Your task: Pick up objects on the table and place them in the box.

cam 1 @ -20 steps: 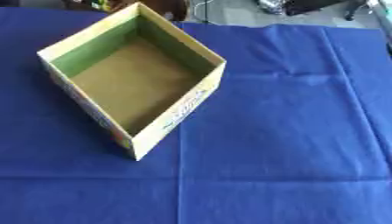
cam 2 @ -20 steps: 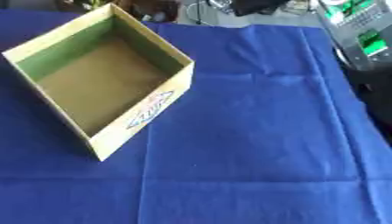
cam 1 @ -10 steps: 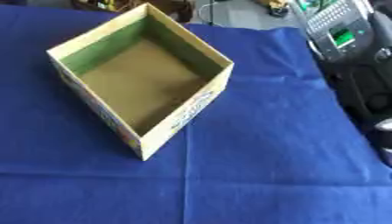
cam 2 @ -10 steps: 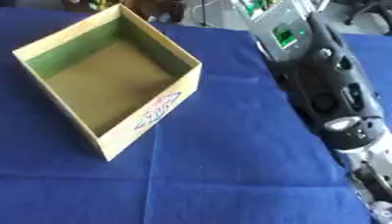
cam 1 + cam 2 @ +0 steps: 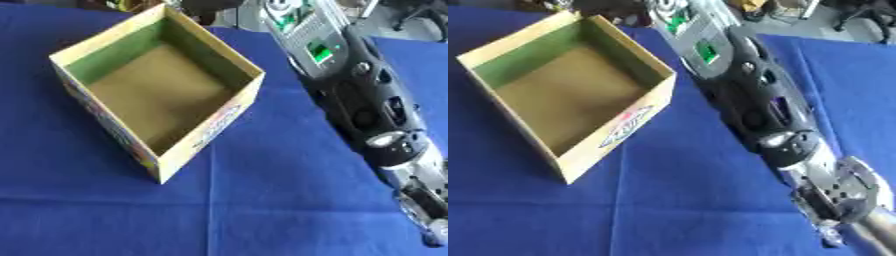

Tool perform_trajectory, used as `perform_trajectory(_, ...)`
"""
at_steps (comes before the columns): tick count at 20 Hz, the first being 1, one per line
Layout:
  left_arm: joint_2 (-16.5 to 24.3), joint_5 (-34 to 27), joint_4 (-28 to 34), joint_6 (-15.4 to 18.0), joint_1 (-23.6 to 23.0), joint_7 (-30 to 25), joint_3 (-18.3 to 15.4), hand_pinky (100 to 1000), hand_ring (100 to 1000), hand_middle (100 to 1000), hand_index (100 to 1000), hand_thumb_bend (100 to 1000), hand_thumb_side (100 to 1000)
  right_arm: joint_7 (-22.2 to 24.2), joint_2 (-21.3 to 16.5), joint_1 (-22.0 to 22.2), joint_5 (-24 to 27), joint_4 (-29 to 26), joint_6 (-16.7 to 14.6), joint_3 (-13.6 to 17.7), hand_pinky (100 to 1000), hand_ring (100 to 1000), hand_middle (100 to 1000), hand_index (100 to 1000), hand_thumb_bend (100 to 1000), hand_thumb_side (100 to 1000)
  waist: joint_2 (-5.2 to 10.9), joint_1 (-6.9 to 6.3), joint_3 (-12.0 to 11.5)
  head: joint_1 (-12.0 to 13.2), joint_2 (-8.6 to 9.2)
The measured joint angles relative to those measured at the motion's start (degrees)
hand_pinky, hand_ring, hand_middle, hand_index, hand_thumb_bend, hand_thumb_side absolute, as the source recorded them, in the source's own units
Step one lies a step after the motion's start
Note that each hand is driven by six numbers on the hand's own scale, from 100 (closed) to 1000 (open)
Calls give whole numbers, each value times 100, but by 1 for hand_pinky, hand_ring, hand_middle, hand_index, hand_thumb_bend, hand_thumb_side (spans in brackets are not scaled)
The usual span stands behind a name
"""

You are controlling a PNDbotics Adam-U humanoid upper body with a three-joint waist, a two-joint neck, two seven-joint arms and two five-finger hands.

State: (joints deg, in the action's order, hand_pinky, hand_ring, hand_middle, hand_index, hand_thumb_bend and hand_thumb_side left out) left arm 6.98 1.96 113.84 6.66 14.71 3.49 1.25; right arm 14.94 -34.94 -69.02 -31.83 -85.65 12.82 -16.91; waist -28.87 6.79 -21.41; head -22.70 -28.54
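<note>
the box (image 5: 157,95) sits open and empty on the blue tabletop (image 5: 280,200), the right arm (image 5: 754,95) stretches past it, i can't tell how the hand (image 5: 842,192) is set, no objects show, so it should look first

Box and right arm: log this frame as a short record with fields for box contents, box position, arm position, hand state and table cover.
box: open cardboard box, left of centre
box contents: nothing visible inside, bare brown floor
right arm: black and silver right arm crosses the right side, beside the box and apart from it
right hand: right hand at the top edge, mostly cut off; fingers cannot be judged
left hand: not in view
table cover: blue cloth
loose objects: none visible on the cloth
</note>
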Motion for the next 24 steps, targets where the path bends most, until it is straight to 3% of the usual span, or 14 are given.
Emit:
perform_trajectory(11,-53,-36,0,6,42,-24,29,295,436,488,622,100,893,368,97,148,-709,246,-408,-379,539,726,401,481,100,444,-149,78,-93,-138,0)
perform_trajectory(14,-54,-36,0,5,43,-24,29,295,436,488,622,100,892,669,97,185,-879,318,-532,-448,534,733,411,489,100,438,-159,86,-90,-138,0)
perform_trajectory(15,-54,-36,0,5,43,-23,29,295,435,487,622,100,871,808,97,201,-908,336,-569,-468,536,737,413,493,100,397,-167,88,-87,-138,0)
perform_trajectory(16,-54,-35,0,5,43,-23,29,295,435,487,622,100,892,959,98,203,-925,340,-601,-481,540,741,420,497,100,434,-183,88,-85,-138,0)
perform_trajectory(24,-96,-27,0,4,45,-22,29,295,434,487,621,100,891,1826,144,248,-855,284,-742,-536,560,760,435,511,100,412,-216,88,-70,-138,0)
